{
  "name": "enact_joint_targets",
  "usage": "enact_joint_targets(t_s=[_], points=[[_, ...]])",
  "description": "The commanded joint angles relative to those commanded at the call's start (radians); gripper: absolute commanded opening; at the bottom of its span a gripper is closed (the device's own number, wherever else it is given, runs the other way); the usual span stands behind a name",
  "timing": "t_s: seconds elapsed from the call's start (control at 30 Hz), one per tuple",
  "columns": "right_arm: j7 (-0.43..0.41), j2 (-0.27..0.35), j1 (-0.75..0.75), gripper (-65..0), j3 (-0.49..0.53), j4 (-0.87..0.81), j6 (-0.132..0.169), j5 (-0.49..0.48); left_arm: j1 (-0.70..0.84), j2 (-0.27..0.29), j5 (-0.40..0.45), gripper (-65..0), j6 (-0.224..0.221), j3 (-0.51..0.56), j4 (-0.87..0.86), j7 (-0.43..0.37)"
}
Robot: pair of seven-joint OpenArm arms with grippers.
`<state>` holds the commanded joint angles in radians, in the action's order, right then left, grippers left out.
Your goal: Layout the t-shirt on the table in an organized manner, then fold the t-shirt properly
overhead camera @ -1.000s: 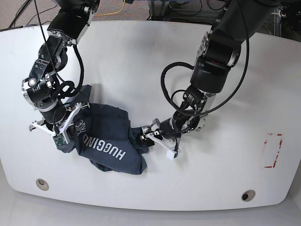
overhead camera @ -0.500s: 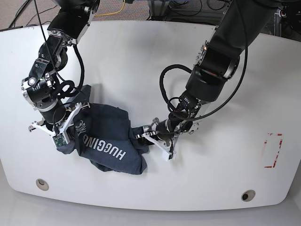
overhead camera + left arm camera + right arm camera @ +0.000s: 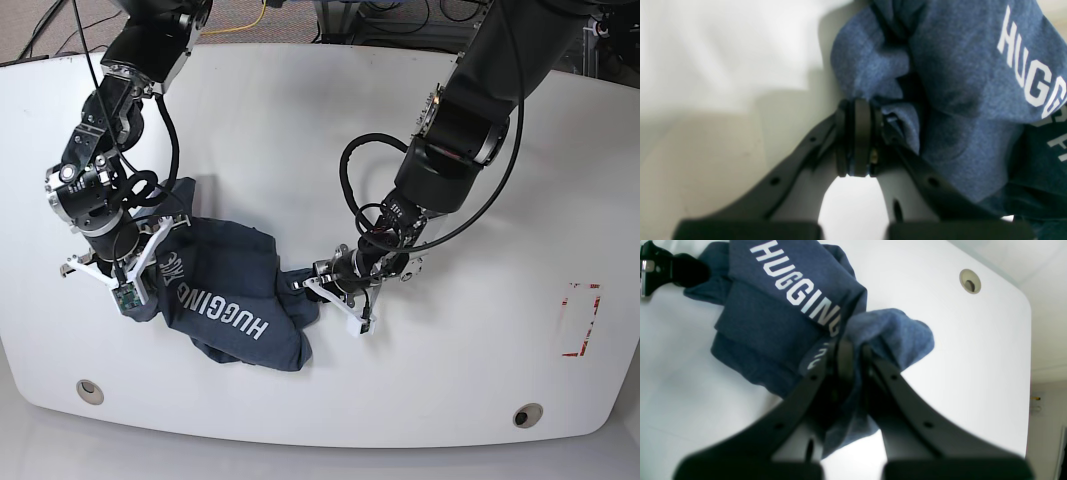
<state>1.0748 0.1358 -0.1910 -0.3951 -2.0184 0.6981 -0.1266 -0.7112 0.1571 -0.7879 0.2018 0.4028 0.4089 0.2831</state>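
- The shirt [image 3: 225,295] lies in a crumpled heap on the worktop [image 3: 300,130], towards the near edge and on the base view's left half.
- White block letters run across its top fold; "HUGGING" reads clearly from the base view and from my right wrist [image 3: 796,296].
- My right jaws [image 3: 118,270] are closed on a bunched fold at the heap's left end. From the right wrist the blue cloth [image 3: 887,330] wells up between and over the two dark fingers [image 3: 845,360].
- My left jaws [image 3: 318,285] are closed on a thin pinch of cloth at the heap's right end. From the left wrist the black pads [image 3: 855,133] press together with a sliver of blue fabric [image 3: 900,116] caught beside them.
- Between my two grips the shirt sags in loose folds and rests on the worktop; it is not spread flat.
- A darker layer [image 3: 1037,156] lies beneath the lighter lettered fold in the left wrist view.
- A round grey grommet [image 3: 89,390] sits near the front-left corner, another [image 3: 527,414] near the front-right.
- A red-taped rectangle [image 3: 580,320] marks the worktop well apart from the shirt, on the base view's right.
- In the right wrist view a grommet [image 3: 969,281] shows on bare worktop beyond the cloth.
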Motion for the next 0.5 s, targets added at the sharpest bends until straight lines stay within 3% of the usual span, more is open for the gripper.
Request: enact_joint_targets(t_s=[0.1,0.3,0.5], points=[[0.0,0.0,-0.002,-65.0,0.002,0.0,0.0,0.0,0.0,0.0,0.0,-63.3,0.049,-0.002,0.0,0.0],[0.0,0.0,-0.009,-65.0,0.003,-0.002,0.0,0.0,0.003,-0.006,-0.002,-63.3,0.058,-0.009,0.087,0.011],[0.0,0.0,-0.031,-65.0,0.002,-0.002,0.0,0.0,0.068,-0.093,-0.003,-63.3,0.057,-0.048,0.282,0.08]])
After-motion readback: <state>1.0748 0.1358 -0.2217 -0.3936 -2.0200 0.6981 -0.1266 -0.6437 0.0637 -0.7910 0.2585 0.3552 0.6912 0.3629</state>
